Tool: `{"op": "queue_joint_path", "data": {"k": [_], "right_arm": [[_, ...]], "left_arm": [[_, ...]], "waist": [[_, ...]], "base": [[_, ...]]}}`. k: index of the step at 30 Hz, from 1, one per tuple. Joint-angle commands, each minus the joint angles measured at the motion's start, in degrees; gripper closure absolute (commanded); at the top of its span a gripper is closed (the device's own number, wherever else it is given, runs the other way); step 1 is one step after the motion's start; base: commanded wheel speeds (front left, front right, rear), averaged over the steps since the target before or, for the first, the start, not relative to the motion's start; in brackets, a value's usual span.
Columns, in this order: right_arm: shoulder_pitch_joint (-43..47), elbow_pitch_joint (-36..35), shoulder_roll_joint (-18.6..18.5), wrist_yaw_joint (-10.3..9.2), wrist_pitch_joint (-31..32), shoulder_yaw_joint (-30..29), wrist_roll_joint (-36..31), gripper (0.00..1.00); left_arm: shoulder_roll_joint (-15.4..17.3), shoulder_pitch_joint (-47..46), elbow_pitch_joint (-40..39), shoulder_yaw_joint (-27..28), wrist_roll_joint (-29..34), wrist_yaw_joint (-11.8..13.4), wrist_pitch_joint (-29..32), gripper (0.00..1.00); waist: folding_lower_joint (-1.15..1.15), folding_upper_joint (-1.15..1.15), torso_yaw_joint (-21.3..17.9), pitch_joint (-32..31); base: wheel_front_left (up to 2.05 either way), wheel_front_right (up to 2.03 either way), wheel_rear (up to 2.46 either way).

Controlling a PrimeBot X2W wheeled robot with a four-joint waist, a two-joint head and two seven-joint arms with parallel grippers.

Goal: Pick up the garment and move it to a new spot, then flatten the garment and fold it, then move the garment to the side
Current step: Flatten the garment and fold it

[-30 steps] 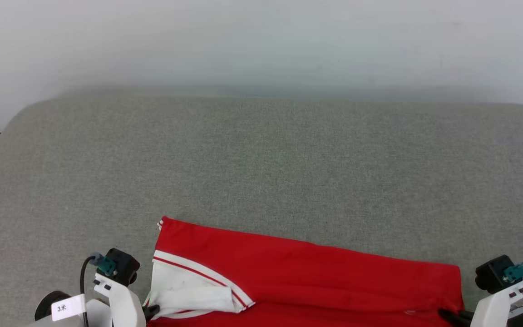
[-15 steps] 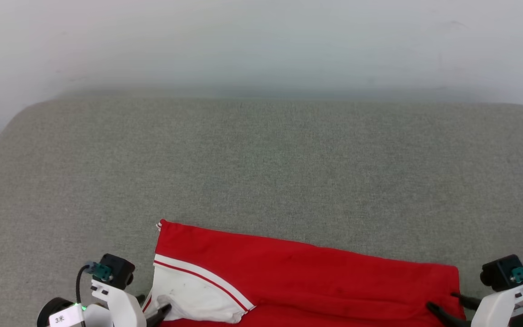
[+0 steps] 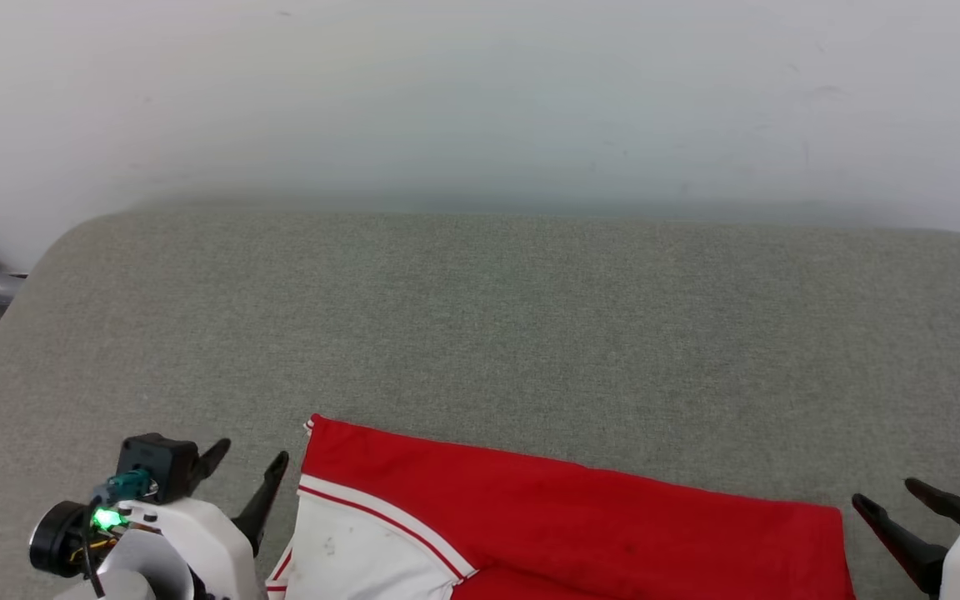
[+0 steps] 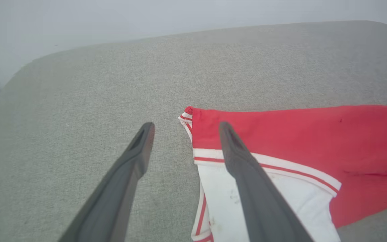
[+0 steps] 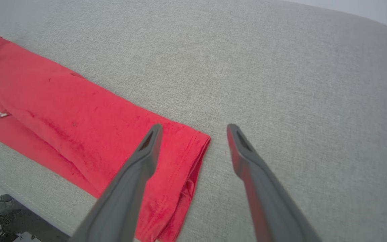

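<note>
okay, i've got one garment (image 3: 580,525) lying on the grey padded surface (image 3: 480,333), folded into a long red band along the near edge. one white sleeve (image 3: 355,558) with red-striped trim shows at its left end. two end effectors in play, two dark fingers each. my left end effector (image 3: 251,454) sits just beside that sleeve end, fingers spread wide, gripping nothing. my right end effector (image 3: 887,493) is at the hem end, also spread wide and empty.
</note>
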Motion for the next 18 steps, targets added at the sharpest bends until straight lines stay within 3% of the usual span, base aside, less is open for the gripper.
{"op": "queue_joint_path", "data": {"k": [1,5,11,18], "right_arm": [[1.45,-0.29,0.78,-0.05,0.93,-1.59,-0.68,0.0],[3.25,0.3,2.16,-0.05,3.91,-5.05,-2.65,0.0],[5.4,1.42,4.7,-0.05,8.61,-7.74,-4.44,0.0],[5.25,4.44,6.8,-0.05,11.02,-7.87,-5.87,0.0]], "left_arm": [[-0.39,1.26,-0.59,1.68,0.72,1.98,-1.48,0.0],[-1.14,3.19,-1.93,6.97,4.29,6.34,-2.76,0.0],[-4.71,10.38,-6.52,20.89,16.46,12.02,-2.82,0.0],[-11.44,20.68,-10.15,34.45,29.75,14.43,-2.83,0.0]], "waist": [[0.0,0.0,0.37,-0.05],[0.0,0.0,1.25,0.07],[0.0,0.0,2.73,0.46],[0.0,0.0,4.03,1.16]], "base": [[0.0,0.0,0.0],[0.0,0.0,0.0],[0.0,0.0,0.0],[0.0,0.0,0.0]]}}
